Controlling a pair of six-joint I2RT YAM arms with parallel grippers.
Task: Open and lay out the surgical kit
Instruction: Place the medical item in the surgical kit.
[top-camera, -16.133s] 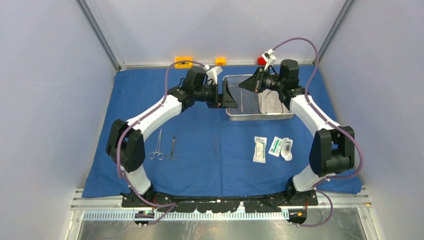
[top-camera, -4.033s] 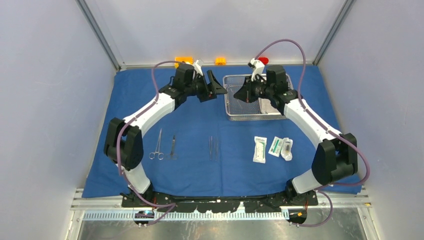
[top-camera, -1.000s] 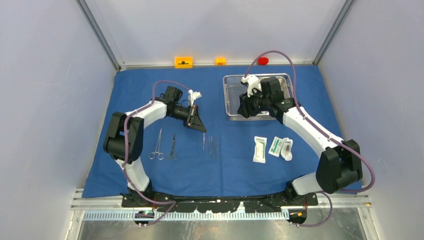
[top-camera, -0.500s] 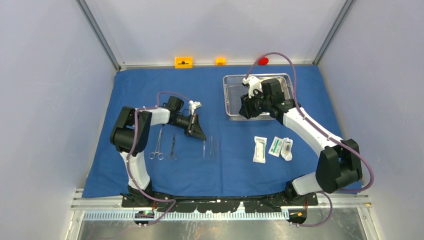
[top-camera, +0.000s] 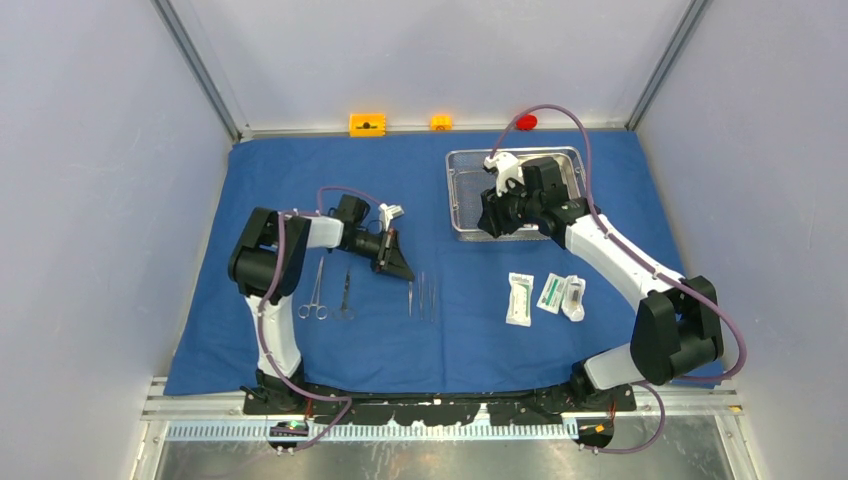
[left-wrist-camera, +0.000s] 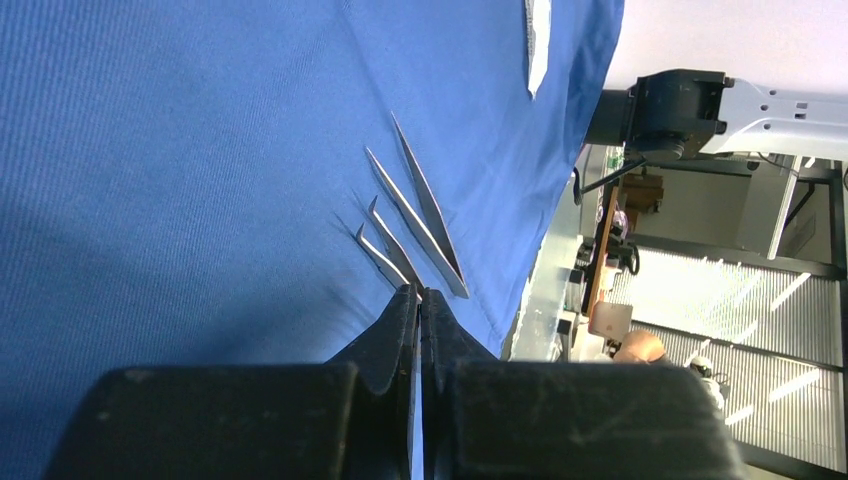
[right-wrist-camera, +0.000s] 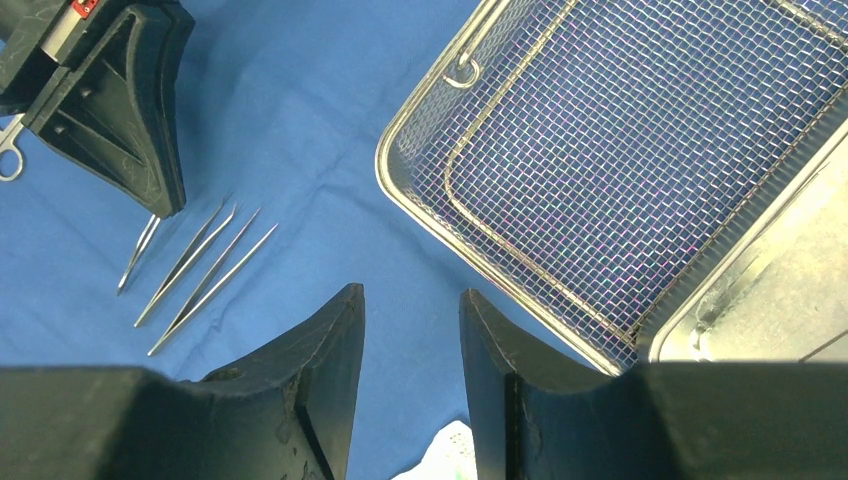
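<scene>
I see the blue cloth wrap (top-camera: 400, 345) spread flat, with the wire-mesh basket (top-camera: 462, 190) at its far right and the steel tray (right-wrist-camera: 780, 300) inside it. My right gripper (top-camera: 492, 222) hangs half open and empty over the basket's near left corner. My left gripper (left-wrist-camera: 419, 300) is pinched closed, holding a pair of tweezers by one end. Its tips are beside the other tweezers (top-camera: 422, 298), which lie between the three white packets (top-camera: 545, 295) and the scissors (top-camera: 314, 290).

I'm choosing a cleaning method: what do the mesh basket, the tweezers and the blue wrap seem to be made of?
The mesh basket looks like bright steel wire, woven fine, with a thicker polished rim that glints. The tweezers are probably polished steel: thin silver blades that catch the light. The blue wrap seems to be matte woven fabric, with a fine weave texture and no shine.
</scene>
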